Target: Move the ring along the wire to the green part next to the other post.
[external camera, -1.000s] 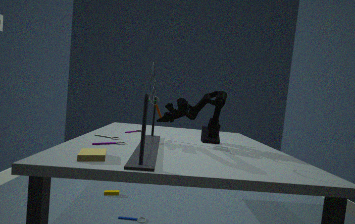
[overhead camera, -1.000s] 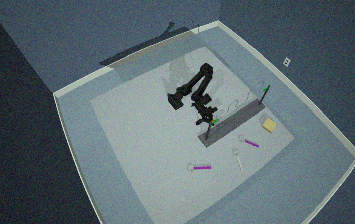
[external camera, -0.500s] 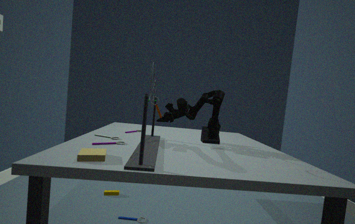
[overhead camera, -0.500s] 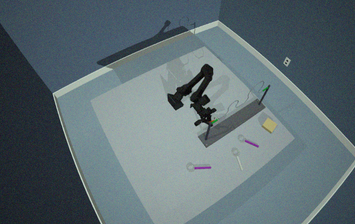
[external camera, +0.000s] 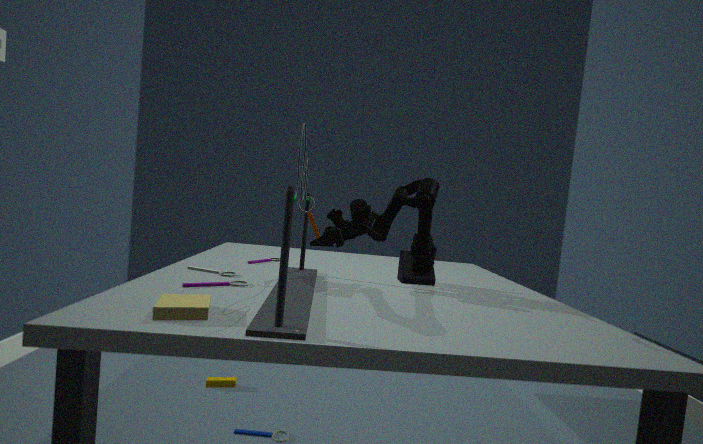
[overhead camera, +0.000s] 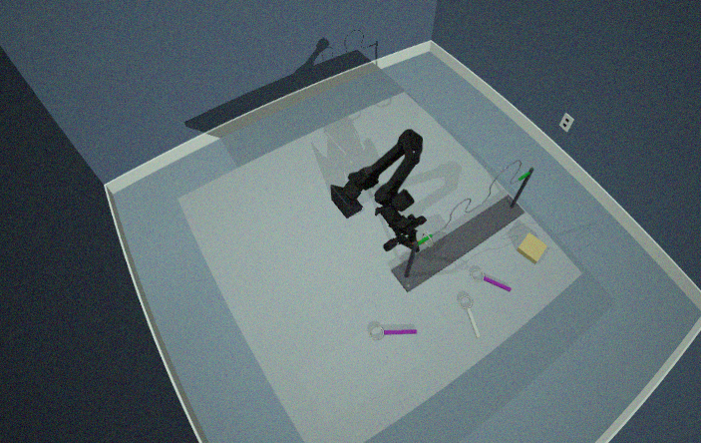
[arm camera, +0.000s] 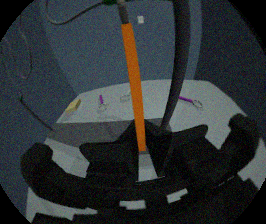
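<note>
My gripper (external camera: pixel 319 241) (arm camera: pixel 137 120) is shut on the lower end of the orange handle (external camera: pixel 314 225) (arm camera: pixel 135 85), which leans up toward the wire. The pale ring (external camera: pixel 299 205) is at the handle's top, around the wire near the inner end of the green part (overhead camera: pixel 424 239) beside the near post (overhead camera: pixel 410 262) (external camera: pixel 303 248). Whether the ring touches the wire is too small to tell; its loop is cut off in the wrist view. The thin grey wire (external camera: pixel 303 125) winds up and down to the other green part (overhead camera: pixel 525 175) by the other post (overhead camera: pixel 522 188) (external camera: pixel 284 259).
The posts stand on a dark base (overhead camera: pixel 457 241). Beyond it lie a yellow block (overhead camera: pixel 531 247) (external camera: pixel 181 307), two loose rings with purple handles (overhead camera: pixel 496 283) (overhead camera: pixel 400 331) and one with a white handle (overhead camera: pixel 473 321). A blue-handled ring (external camera: pixel 253 433) lies on the floor.
</note>
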